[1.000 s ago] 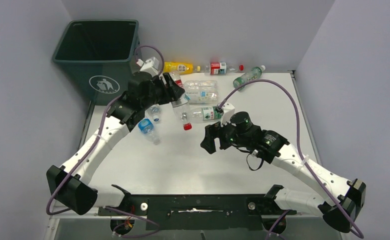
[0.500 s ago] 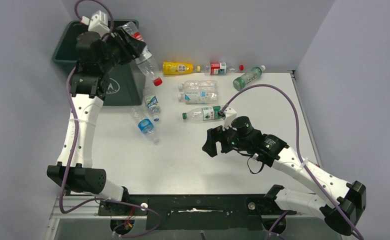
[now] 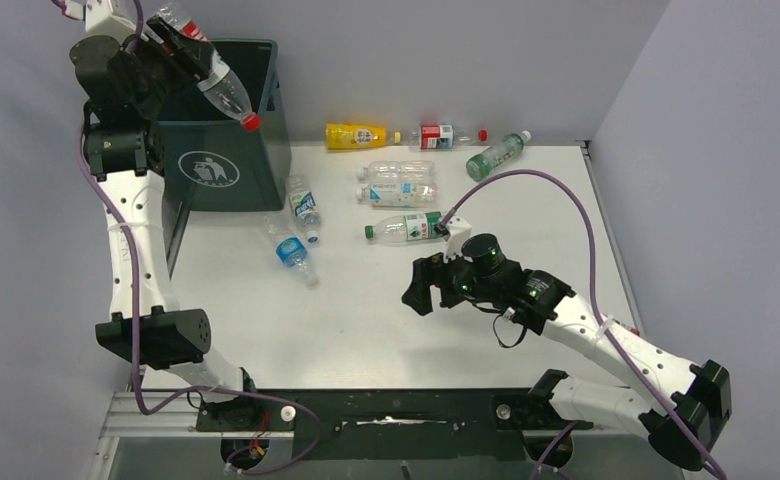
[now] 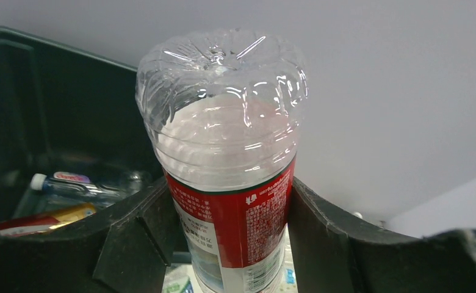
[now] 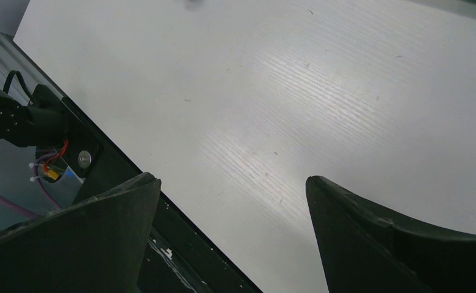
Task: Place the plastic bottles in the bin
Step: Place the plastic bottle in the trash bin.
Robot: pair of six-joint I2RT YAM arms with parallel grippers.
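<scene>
Room: plain grey walls close in the white, faintly grained counter (image 3: 366, 320) on three sides. A black rail (image 3: 386, 412) runs along its near edge.
Bin: the dark green bin (image 3: 228, 150) stands at the far-left corner. The left wrist view shows a white-capped bottle (image 4: 64, 181) and a gold-and-red bottle (image 4: 46, 221) lying inside.
Left pincer: the left pincer (image 3: 174, 48) is clamped on the red-label bottle (image 4: 223, 152), held high and tilted cap-down. From above, it overlaps the bin's opening near the right rim.
Right pincer: the right pincer (image 3: 418, 288) hangs low over bare counter, jaws wide apart, gripping nothing.
Loose bottles: a yellow bottle (image 3: 356, 135), a red-and-white bottle (image 3: 441, 135) and a green-label bottle (image 3: 496, 153) lie along the far edge. Two clear bottles (image 3: 398, 180) lie side by side, with a green-capped bottle (image 3: 406, 228) nearer. Two blue-label bottles (image 3: 296, 230) lie by the bin.
Change: a second ago the left arm was well above the loose bottles. Half a second ago it held the bottle at the bin's right side, and now it is higher and further left. The right arm has barely shifted.
Writing: a white litter-person logo marks the bin's front. The white print on the red label is too small to read.
</scene>
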